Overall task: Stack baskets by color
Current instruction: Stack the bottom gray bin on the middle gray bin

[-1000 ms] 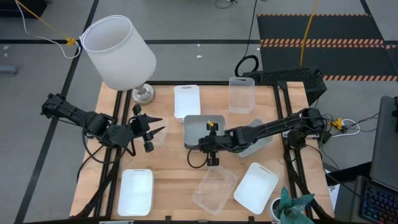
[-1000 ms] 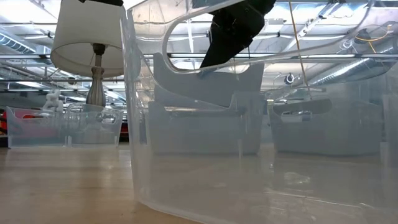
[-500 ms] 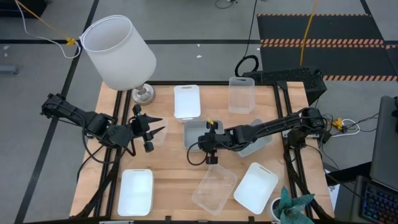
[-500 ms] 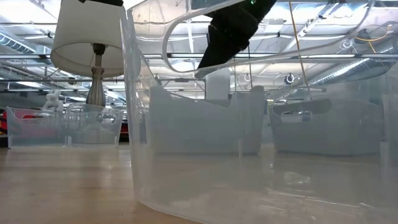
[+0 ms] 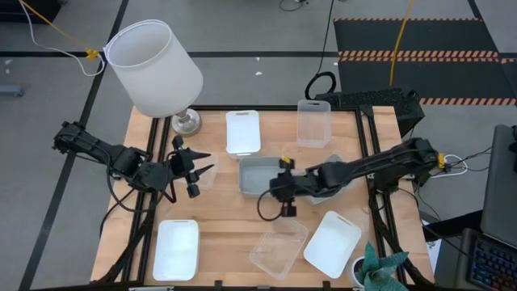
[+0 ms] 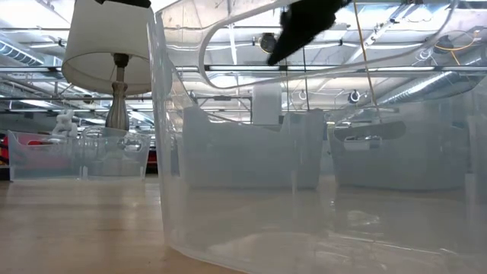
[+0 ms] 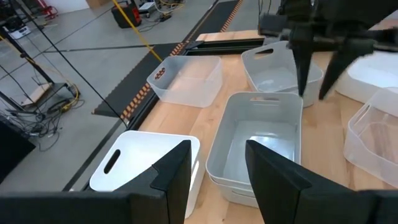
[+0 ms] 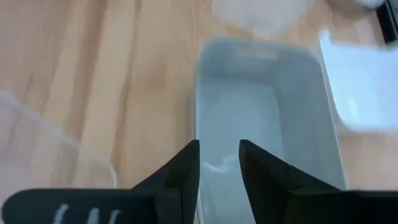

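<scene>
A grey-blue basket (image 5: 260, 175) stands open side up at the table's middle; in the left wrist view the grey-blue basket (image 7: 258, 146) shows a second rim under its own. My right gripper (image 5: 284, 202) hovers open above its near end, touching nothing, and the right wrist view shows that gripper (image 8: 219, 146) over the basket's inside (image 8: 249, 118). Another grey-blue basket (image 5: 336, 195) lies partly under the right arm. My left gripper (image 5: 206, 162) waits open above the table's left side, pointing at the middle basket.
A white basket (image 5: 242, 131) and a clear basket (image 5: 315, 121) stand at the far edge. Along the near edge lie a white basket (image 5: 176, 249), a clear one (image 5: 279, 246) and another white one (image 5: 331, 242). A big white lamp (image 5: 153, 69) stands far left.
My right gripper has let go of the middle grey-blue basket, which was lifted and now sits level on the table. The gripper has then risen and drawn back toward the table's right edge. My left arm has kept still.
</scene>
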Motion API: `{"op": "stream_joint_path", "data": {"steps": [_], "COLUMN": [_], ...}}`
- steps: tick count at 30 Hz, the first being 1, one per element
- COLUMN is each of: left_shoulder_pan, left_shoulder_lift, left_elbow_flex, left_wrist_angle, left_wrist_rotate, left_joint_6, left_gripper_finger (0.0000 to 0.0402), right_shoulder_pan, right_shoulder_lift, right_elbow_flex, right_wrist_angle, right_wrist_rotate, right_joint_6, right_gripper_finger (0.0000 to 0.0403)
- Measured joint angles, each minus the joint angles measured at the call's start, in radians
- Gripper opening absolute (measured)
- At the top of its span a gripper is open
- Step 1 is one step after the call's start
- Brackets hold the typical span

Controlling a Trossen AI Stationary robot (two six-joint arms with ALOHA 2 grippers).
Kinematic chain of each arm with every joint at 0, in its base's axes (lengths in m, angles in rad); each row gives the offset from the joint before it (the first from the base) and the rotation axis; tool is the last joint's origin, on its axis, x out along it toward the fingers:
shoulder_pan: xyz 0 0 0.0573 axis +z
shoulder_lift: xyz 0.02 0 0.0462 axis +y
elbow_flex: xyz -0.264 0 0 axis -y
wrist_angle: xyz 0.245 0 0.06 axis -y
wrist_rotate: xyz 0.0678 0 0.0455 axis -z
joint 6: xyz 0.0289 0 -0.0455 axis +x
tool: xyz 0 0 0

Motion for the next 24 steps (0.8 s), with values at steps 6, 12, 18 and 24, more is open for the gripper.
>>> {"op": "stream_joint_path", "data": {"steps": [6, 12, 18, 24], "left_shoulder_pan": [0.0, 0.0, 0.0, 0.0], "left_shoulder_lift": [0.0, 0.0, 0.0, 0.001], "left_elbow_flex": [0.0, 0.0, 0.0, 0.0], "left_wrist_angle": [0.0, 0.0, 0.0, 0.0], "left_wrist_rotate": [0.0, 0.0, 0.0, 0.0], "left_joint_6": [-0.017, -0.028, -0.027, -0.027], "left_gripper_finger": [0.0152, 0.0152, 0.0152, 0.0152], "right_shoulder_pan": [0.004, 0.002, -0.034, -0.078], "right_shoulder_lift": [-0.088, -0.163, -0.179, -0.178], "right_elbow_flex": [-0.089, -0.266, -0.327, -0.383], "right_wrist_angle": [-0.116, -0.026, 0.002, 0.095], "right_wrist_rotate": [0.049, 0.041, 0.016, -0.011], "right_joint_6": [0.125, 0.159, 0.148, 0.115], "right_gripper_finger": [0.0069, 0.0025, 0.0002, 0.0001]}}
